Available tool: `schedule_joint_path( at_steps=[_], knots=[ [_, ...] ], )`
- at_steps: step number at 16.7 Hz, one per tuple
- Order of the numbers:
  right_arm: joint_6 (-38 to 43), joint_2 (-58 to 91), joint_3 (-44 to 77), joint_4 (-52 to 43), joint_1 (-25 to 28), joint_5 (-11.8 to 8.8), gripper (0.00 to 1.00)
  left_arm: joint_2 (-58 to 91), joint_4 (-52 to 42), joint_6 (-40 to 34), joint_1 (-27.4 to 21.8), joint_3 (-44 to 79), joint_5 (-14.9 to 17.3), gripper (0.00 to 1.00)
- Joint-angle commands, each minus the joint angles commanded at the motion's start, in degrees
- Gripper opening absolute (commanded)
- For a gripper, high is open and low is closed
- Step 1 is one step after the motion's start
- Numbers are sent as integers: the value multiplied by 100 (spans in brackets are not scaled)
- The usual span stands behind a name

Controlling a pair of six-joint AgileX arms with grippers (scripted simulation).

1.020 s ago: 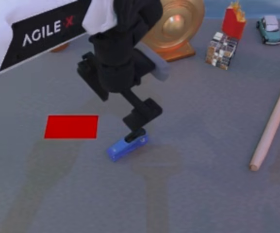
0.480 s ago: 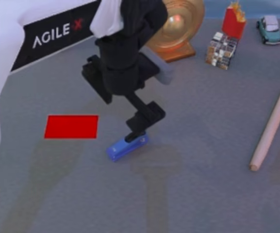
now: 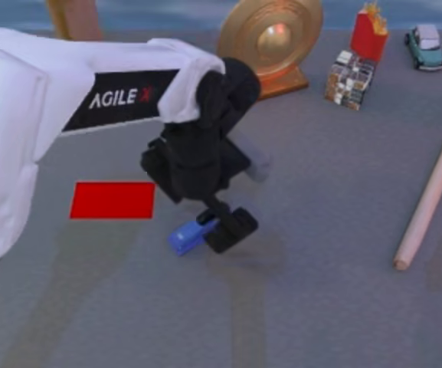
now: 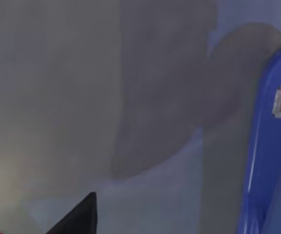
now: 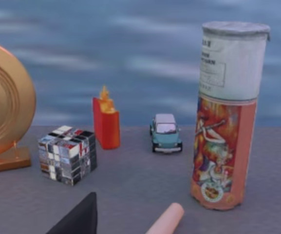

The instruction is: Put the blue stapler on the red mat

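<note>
Left gripper (image 3: 219, 228) fingers straddle the blue stapler (image 3: 184, 238) — grip state unclear.

- The table (image 3: 320, 307) has a matt grey surface with a faint cloth-like grain.
- The blue stapler (image 3: 184, 238) looks like smooth, glossy plastic; the left wrist view shows its sheen (image 4: 271, 161).
- The red mat (image 3: 112, 200) is flat and matt.
- The gold disc (image 3: 270, 34) shines like polished metal.
- The rolling pin (image 3: 429, 201) looks like pale, smooth wood.
- The cube (image 5: 67, 154) has mirror-glossy tiles.
- The canister (image 5: 226, 114) wears a printed paper-like label.
- The left arm's shell (image 3: 21, 123) is smooth white plastic; its left claw (image 3: 219, 228) is matt black.
</note>
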Motion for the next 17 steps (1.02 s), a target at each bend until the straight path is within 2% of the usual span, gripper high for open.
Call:
schedule_joint_path(
  at_steps=[5,17],
  knots=[
    [0,0,0,0,0,0,100,45,118,1,-1,-102,0,100],
    [0,0,0,0,0,0,100,45,118,1,-1,-102,0,10]
  ],
)
